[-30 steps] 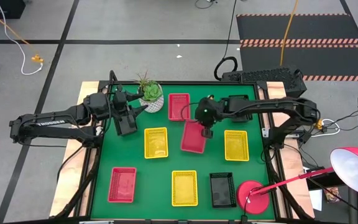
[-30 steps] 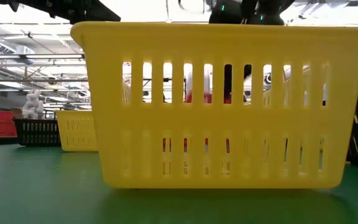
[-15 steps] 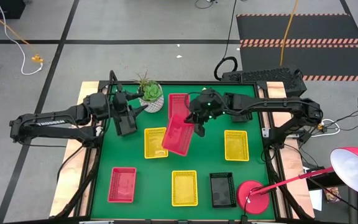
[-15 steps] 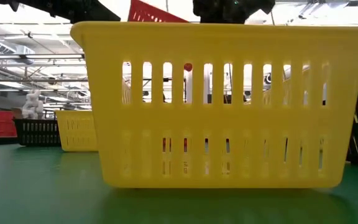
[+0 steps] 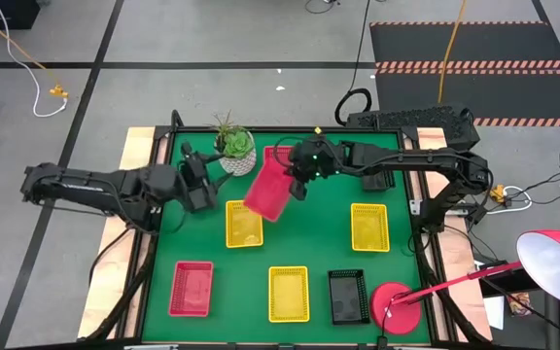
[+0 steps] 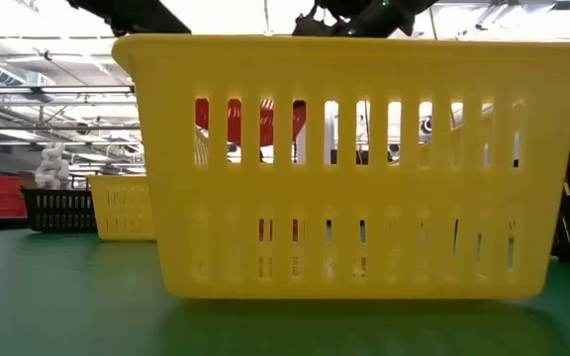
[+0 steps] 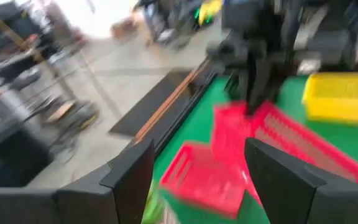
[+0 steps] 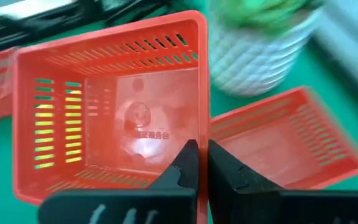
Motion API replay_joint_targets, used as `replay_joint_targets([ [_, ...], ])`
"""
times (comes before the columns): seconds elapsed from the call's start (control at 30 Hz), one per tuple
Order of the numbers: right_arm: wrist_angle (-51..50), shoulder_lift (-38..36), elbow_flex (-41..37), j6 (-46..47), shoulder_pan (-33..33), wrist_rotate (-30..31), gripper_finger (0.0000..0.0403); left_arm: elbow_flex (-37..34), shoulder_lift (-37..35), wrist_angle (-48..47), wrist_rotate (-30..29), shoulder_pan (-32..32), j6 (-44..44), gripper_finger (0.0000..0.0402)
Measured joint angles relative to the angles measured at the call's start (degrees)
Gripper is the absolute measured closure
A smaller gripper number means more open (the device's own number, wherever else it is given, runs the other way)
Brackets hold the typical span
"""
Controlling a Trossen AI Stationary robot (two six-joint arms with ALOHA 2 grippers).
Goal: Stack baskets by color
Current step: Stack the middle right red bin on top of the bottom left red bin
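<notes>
My right gripper (image 5: 297,185) is shut on a red basket (image 5: 268,188), held tilted in the air at the table's far middle. A second red basket (image 8: 284,143) rests flat on its bottom just beyond it, beside the white plant pot (image 5: 234,151). My left gripper (image 7: 197,186) stands open at the far left, pointing toward the held basket, with nothing between its fingers. On the green mat lie three yellow baskets (image 5: 243,223), (image 5: 369,227), (image 5: 289,293), one more red basket (image 5: 191,288) and two black baskets (image 5: 348,296). My right gripper pinches one side wall of the red basket at its rim (image 8: 202,134), one finger inside the basket and one outside. The fingers come slanting down from the table's right. The basket hangs lifted clear of the mat, tipped, its open side toward the wrist camera.
A round red lamp base (image 5: 397,303) stands at the near right corner, with its shade (image 5: 552,264) beyond the table's edge. In the low view a yellow basket (image 6: 354,163) fills the front and hides most of the table behind it.
My right gripper has risen and gone toward the table's far left with the red basket, which has come up off the mat and tipped over. It now hangs by the far red basket and the plant pot. My left arm has moved only a little, and its gripper still points toward the table's right.
</notes>
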Motion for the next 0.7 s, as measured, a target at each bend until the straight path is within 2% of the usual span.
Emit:
replay_joint_targets([
  [0.07, 1.21, -0.02, 0.02, -0.18, -0.29, 2.16, 0.0402, 2.33, 2.48, -3.4, -5.51, -2.73, -2.42, 0.0149],
  [0.17, 3.69, 0.0, 0.0, -0.18, -0.48, 1.1, 0.0402, 7.18, 6.27, -9.16, -10.55, -6.51, -6.41, 0.0149],
  [0.33, 7.47, 0.0, 0.0, 1.8, 1.61, -6.52, 0.0402, 16.6, 10.58, -19.13, -11.39, -11.09, -9.97, 0.0149],
  [0.5, 13.82, 1.04, 0.03, 2.5, 7.54, -6.78, 0.0402, 23.07, 10.97, -23.41, -12.09, -12.65, -10.55, 0.0149],
  [0.7, 23.13, 7.2, 1.42, 2.8, 12.01, -7.02, 0.0402, 24.69, 7.23, -23.61, -12.07, -12.67, -9.92, 0.0149],
])
